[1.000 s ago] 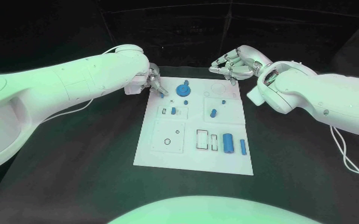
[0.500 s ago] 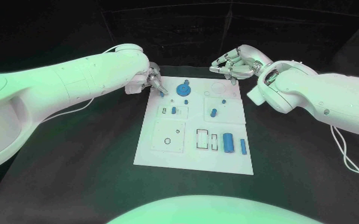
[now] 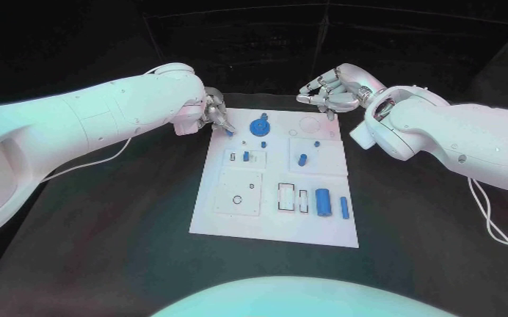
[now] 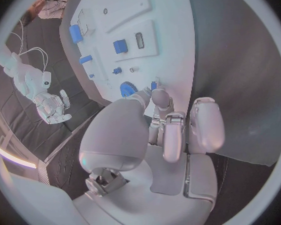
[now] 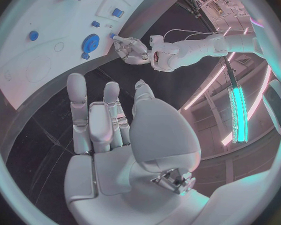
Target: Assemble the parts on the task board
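- Task board (image 3: 238,218) lies mid-table, between the two hands.
- Left hand (image 3: 215,117) sits at the board's far left corner, just beside the round part (image 3: 259,126).
- Right hand (image 3: 330,95) is beyond the far right corner.
- Two long parts (image 3: 323,201) lie side by side near the board's right edge.

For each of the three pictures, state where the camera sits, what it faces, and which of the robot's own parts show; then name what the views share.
Head view: on the robot's head, looking down at the task board; left hand and right hand both show.
Left wrist view: behind the left hand, facing the task board.
Right wrist view: behind the right hand, facing the task board.
Shared: all three show the round blue part.
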Robot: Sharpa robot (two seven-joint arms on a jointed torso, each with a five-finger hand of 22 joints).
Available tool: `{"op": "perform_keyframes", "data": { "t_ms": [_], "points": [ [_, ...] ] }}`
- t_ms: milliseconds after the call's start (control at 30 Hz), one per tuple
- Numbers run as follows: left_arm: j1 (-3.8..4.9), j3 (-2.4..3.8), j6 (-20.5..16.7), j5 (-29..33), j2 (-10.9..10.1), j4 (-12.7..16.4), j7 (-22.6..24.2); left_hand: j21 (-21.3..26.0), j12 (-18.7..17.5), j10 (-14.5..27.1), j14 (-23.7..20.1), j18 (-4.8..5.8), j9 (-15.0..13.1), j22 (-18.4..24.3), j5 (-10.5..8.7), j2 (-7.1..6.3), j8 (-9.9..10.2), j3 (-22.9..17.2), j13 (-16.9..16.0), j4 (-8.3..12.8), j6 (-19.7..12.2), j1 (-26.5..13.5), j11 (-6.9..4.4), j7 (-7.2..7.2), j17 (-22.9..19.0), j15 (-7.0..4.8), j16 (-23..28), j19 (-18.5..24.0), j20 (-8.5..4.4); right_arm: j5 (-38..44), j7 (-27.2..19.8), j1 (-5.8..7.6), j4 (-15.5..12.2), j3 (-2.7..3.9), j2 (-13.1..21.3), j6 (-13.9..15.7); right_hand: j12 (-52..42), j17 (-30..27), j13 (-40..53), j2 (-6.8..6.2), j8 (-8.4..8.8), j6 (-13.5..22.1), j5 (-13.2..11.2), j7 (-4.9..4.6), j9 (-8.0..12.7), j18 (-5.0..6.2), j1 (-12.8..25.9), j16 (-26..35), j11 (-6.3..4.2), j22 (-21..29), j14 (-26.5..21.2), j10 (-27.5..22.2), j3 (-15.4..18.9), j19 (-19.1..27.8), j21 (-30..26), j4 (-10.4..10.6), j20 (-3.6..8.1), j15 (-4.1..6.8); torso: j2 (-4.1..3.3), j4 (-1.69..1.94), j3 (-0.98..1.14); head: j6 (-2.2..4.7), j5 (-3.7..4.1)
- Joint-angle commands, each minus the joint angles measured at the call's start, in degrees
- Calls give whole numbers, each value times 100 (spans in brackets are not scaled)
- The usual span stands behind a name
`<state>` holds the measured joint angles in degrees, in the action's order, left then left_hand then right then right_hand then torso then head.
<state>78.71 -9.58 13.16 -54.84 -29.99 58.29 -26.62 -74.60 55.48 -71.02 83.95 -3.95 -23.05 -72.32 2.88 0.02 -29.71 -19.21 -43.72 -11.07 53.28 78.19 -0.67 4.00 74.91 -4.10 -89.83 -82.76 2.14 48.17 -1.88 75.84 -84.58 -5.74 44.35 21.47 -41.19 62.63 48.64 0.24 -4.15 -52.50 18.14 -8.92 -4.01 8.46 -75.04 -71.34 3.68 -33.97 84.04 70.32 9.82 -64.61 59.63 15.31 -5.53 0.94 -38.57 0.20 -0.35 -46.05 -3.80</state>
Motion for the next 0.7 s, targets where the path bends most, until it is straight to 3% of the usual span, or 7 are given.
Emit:
{"op": "perform_keyframes", "data": {
  "t_ms": [33,200,400,567,700],
  "points": [
    [26,5,-258,446,-94,147,101,27,10,-51,605,-38,-26,-9,16,-70,-55,-832,-14,620,29,-170,-4,-26,1509,9,-17,-43,3,53,14,13,5,4,-6,-74,-34,5,6,12,5,23,29,5,2,112,-29,12,-1,5,82,-34,35,9,-35,14,13,-12,5,14,4,4,-15],
    [33,3,-441,656,-304,469,40,29,34,-72,605,-38,-54,-18,21,-139,-114,-1049,-29,667,23,-296,-5,-29,1509,3,-17,-47,0,58,28,13,16,3,-6,-100,-36,-2,8,14,5,23,33,5,2,112,-33,18,0,2,81,-33,36,7,-33,15,13,-12,20,45,7,-3,-5],
    [14,-8,-817,670,-735,1112,33,28,54,-87,605,-36,-105,-32,28,-236,-217,-1334,-33,752,0,-447,-11,-42,1509,-8,-17,-54,-7,60,39,13,28,3,-2,-127,-35,1,8,20,5,25,49,5,2,112,-44,18,-1,5,81,-35,39,7,-36,15,14,-12,39,70,13,-12,-2],
    [-64,-24,-1162,431,-1167,1750,130,3,78,-115,605,-29,-154,-71,52,-347,-322,-1567,-43,833,-7,-554,-25,-57,1509,-17,-17,-71,-15,60,43,13,52,3,-2,-148,-35,1,8,23,6,26,58,5,2,112,-51,18,-1,5,82,-36,40,7,-37,15,14,-12,34,68,2,-19,-15],
    [-156,-38,-1367,323,-1390,2089,169,-4,90,-139,605,-26,-180,-86,79,-408,-383,-1714,-46,865,-10,-631,-32,-65,1509,-22,-17,-75,-20,60,44,12,76,2,-13,-162,-35,1,8,24,6,26,61,5,2,112,-53,18,-1,5,82,-36,41,6,-37,14,14,-12,29,65,7,-21,-30]
  ]
}}
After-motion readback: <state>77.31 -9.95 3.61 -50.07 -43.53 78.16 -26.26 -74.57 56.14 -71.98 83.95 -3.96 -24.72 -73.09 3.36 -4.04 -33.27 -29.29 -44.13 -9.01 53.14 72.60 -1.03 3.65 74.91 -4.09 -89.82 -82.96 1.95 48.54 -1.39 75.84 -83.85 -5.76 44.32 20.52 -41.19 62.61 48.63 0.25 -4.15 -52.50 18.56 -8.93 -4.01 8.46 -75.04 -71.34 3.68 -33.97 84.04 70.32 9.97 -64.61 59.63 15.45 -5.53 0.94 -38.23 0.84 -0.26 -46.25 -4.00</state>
